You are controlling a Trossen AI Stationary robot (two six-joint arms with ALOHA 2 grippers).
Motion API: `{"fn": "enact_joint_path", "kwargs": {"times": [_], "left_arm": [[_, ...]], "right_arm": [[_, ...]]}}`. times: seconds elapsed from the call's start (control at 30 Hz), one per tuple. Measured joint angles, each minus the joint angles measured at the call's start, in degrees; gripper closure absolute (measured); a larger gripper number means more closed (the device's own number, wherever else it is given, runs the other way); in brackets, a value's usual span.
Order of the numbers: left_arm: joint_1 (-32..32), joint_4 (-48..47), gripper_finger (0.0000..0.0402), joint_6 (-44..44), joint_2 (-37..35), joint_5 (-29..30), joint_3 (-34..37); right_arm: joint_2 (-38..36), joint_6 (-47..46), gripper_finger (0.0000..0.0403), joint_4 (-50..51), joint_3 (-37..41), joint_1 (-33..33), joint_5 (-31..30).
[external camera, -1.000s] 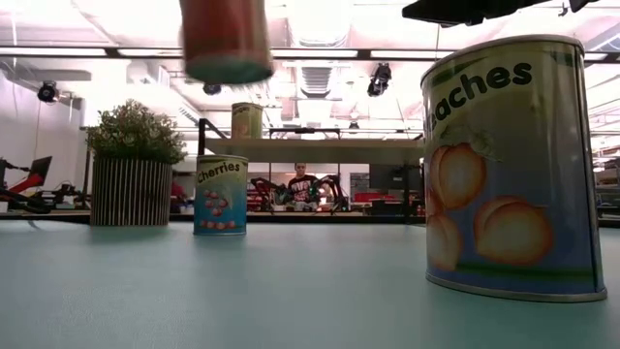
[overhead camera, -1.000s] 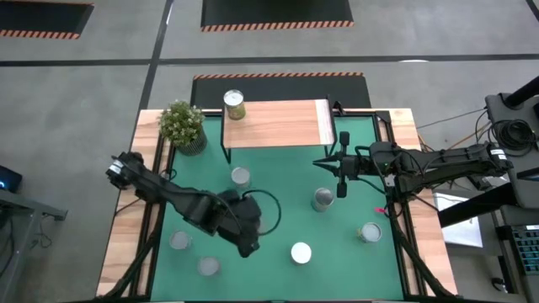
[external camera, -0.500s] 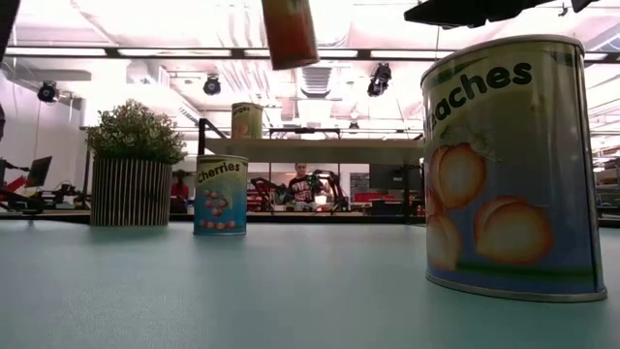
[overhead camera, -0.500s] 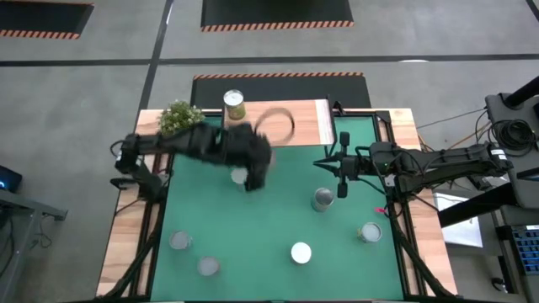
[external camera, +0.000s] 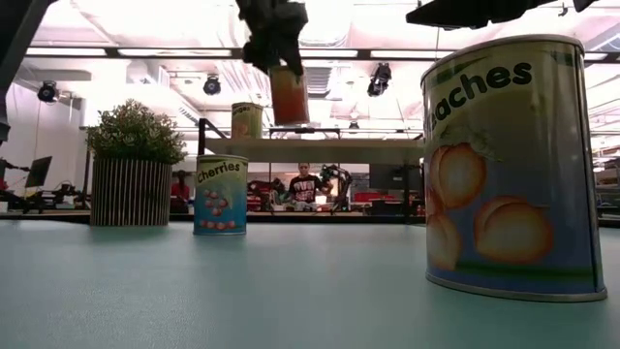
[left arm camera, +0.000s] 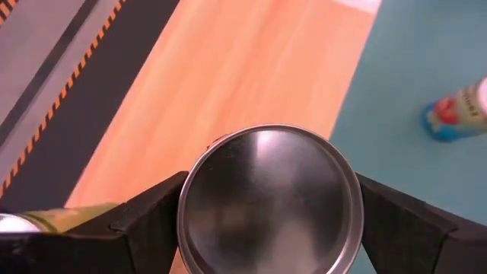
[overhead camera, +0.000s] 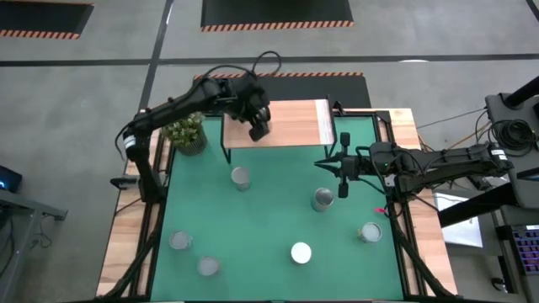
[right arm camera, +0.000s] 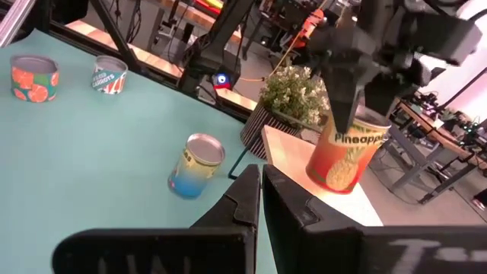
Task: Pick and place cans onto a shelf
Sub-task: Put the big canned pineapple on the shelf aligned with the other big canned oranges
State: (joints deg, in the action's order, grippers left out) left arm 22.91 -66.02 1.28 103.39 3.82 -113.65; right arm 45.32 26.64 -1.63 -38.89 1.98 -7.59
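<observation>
My left gripper (overhead camera: 257,126) is shut on a can with an orange pineapple label (right arm camera: 346,156), over the light-wood shelf (overhead camera: 290,124) near its left end. The low view shows this can (external camera: 289,94) a little above the shelf board (external camera: 320,148). Another can (external camera: 247,119) stands on the shelf's left end; in the high view my left arm hides it. My right gripper (overhead camera: 320,163) is shut and empty over the green table, right of centre, next to a can (overhead camera: 322,199). My left gripper pinches the can between its two fingers, one on each side of the can's upper rim (left arm camera: 185,205); the silvery top (left arm camera: 270,202) faces the wrist camera. The fingers (right arm camera: 358,84) come from above, pointing down. The can hangs nearly upright, slightly tilted, clear of the shelf.
Several cans stand on the green table: one near the shelf (overhead camera: 241,177), two at the near left (overhead camera: 179,241) (overhead camera: 208,266), one at the near middle (overhead camera: 301,252), two at the right (overhead camera: 369,231). A potted plant (overhead camera: 187,133) stands beside the shelf's left end.
My left gripper has carried the pineapple can from over the near middle of the table toward the far edge. It now holds the can over the shelf's left part, lower than half a second ago. The can has stayed in the hold, nearly upright.
</observation>
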Motion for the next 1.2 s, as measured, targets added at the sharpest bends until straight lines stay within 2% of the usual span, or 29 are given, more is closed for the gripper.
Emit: {"fn": "enact_joint_path", "kwargs": {"times": [0.4, 0.7, 0.9, 1.2], "left_arm": [[1.3, 1.4, 0.0087, -0.3, 3.3, 0.0, 0.9], [1.3, 3.4, 0.0054, -0.8, 3.5, 0.2, 0.9], [1.3, 3.3, 0.0050, -1.5, 3.5, 0.2, 0.6], [-0.7, 0.4, 0.0051, -3.3, 3.3, 0.4, -9.2]], "right_arm": [[-0.4, -0.7, 0.0394, 0.7, 0.0, 0.0, 0.0], [-0.4, -0.7, 0.0394, 1.0, 0.0, 0.0, 0.0], [-0.4, -0.7, 0.0394, 1.0, 0.0, 0.0, 0.0], [-0.4, -0.7, 0.0394, 1.0, 0.0, 0.0, 0.0]]}}
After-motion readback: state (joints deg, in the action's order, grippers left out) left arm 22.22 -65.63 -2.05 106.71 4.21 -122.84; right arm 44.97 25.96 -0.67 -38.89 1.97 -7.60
